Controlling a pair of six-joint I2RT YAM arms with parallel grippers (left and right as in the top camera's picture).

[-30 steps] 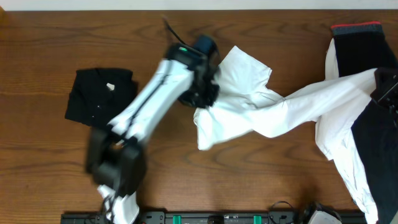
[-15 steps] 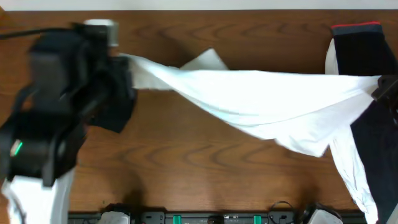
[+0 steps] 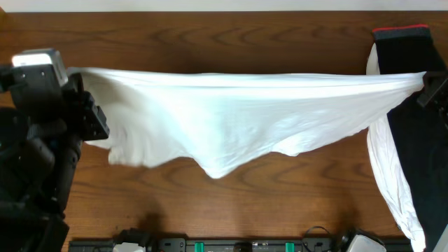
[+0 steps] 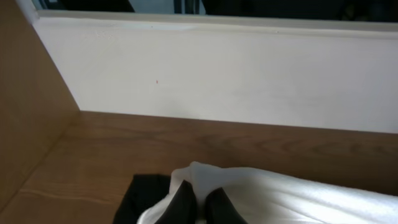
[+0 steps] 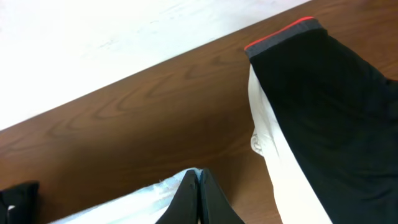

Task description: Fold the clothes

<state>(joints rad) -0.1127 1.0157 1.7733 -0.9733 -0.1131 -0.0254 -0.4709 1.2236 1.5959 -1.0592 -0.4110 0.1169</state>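
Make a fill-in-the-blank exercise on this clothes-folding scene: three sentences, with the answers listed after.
1. The stretched garment is ____ in colour.
2. The left hand and the right hand are each ____ on one end of it, holding it spread above the table.
3. The black garment at the far right has a ____ band along its top edge.

Missing words: white; shut; red.

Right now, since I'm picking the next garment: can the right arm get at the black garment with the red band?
Probably not yet. The black garment lies close beside the right hand, but that hand is shut on the stretched white shirt and must release first.
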